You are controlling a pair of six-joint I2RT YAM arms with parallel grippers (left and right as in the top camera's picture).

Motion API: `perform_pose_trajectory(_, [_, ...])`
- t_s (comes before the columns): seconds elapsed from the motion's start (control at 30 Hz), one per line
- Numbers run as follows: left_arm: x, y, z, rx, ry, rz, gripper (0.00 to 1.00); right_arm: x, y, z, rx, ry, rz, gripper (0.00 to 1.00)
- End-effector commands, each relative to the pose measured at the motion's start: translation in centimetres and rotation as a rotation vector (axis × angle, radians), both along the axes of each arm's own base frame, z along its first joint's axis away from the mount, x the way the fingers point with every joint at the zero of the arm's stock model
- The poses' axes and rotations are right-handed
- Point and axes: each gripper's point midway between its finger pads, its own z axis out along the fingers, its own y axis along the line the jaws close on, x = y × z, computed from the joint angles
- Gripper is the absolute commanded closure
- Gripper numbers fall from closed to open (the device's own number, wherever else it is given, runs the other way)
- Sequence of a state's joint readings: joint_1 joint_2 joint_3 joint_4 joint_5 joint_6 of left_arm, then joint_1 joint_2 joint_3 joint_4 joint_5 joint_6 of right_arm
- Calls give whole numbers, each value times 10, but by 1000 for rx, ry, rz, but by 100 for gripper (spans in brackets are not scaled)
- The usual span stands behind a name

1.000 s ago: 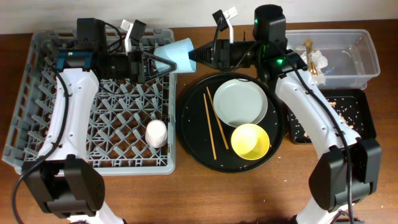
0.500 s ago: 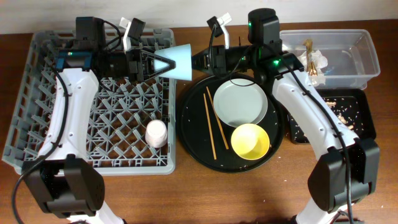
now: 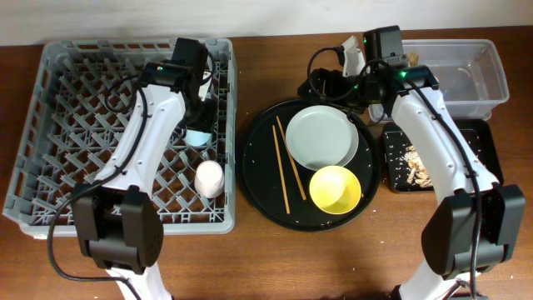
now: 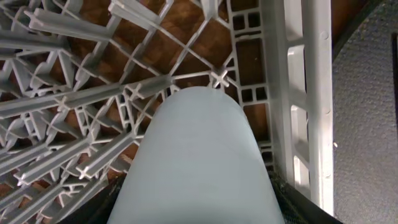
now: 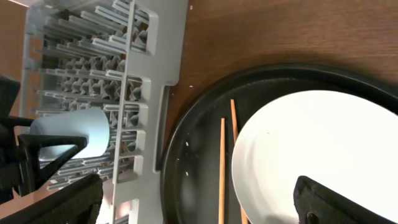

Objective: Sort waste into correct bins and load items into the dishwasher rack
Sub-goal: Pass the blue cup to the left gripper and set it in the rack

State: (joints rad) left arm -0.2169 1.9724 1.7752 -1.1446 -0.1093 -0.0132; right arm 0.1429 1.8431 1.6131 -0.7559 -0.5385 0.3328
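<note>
1. The left gripper (image 3: 198,127) is clamped on the small light-blue cup (image 4: 196,162), with its fingers pressed against opposite sides of the wall.
2. The cup is held low inside the dishwasher rack (image 3: 50,125), toward the rack's 2 o'clock and near its right wall. Whether it rests on the pegs cannot be told.
3. The cup is judged light, stiff and smooth. Its taper could let it slip, so a hold across the mid wall is favoured.
4. The small pink cup (image 3: 209,177) is seated nearby, at the blue cup's 6 o'clock.
5. The right gripper (image 5: 196,183) is spread apart and empty above the 12 o'clock edge of the round black tray (image 3: 258,196). On that tray lie the plate (image 3: 322,137), the yellow bowl (image 3: 336,188) and the chopsticks (image 3: 287,171).
</note>
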Motion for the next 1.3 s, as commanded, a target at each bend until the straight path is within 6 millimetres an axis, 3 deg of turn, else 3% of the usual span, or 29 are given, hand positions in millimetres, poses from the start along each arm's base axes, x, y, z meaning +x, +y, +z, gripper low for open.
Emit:
perform_pose_trajectory(0.0, [1,-4,-19,-21,43,12,48,2,-3,1,-26,-18,-3,2])
perform_pose_trajectory(0.03, [2,-5,-17,-23,35,12,49,2,-5,0,-32,-19,-7,2])
perform_pose_trajectory(0.07, [4,-11,-5,-52,23,3,55,3,-5,0,-37,-20,-11,2])
perform_pose_trajectory(0.13, [8,-15,14,-63,-24,-4,55,3,-5,0,-38,-20,-11,2])
perform_pose_trajectory(0.3, [2,-21,10,-69,-1,-19,53,3,-7,-1,-45,-16,-15,2])
perform_pose_trajectory(0.43, [-5,-19,-19,-58,30,-17,53,0,-7,-3,-50,-8,-8,2])
perform_pose_trajectory(0.53, [-6,-19,-26,-58,33,-17,30,0,-7,-3,-50,-6,-8,2])
perform_pose_trajectory(0.6, [-4,-20,-26,-68,24,-19,5,0,-7,-3,-54,-10,-2,2])
perform_pose_trajectory(0.7, [3,-31,-18,-126,1,-33,3,0,-7,-3,-60,-15,2,1])
perform_pose_trajectory(0.77, [16,-35,7,-143,-61,-38,3,0,-7,-3,-60,-16,3,2])
perform_pose_trajectory(0.87, [27,-44,58,-202,-165,-57,19,0,-8,-4,-64,-16,2,1])
perform_pose_trajectory(0.9, [20,-48,75,-232,-182,-68,37,0,-8,-4,-67,-20,7,3])
perform_pose_trajectory(0.93, [5,-46,74,-234,-131,-57,55,0,-8,-4,-71,-26,16,13])
perform_pose_trajectory(0.97, [-8,-42,65,-227,-67,-27,64,0,-8,-4,-73,-30,20,36])
perform_pose_trajectory(1.0, [-13,-41,56,-221,-37,-20,69,0,-8,-4,-74,-30,20,53])
perform_pose_trajectory(1.03, [-16,-33,41,-188,-19,53,77,-1,-8,-4,-74,-26,20,61])
perform_pose_trajectory(1.17, [-23,-20,1,-132,19,138,77,-3,-8,-5,-75,-16,21,58])
perform_pose_trajectory(1.27, [-22,-20,-6,-133,16,138,77,-3,-8,-6,-76,-14,21,53])
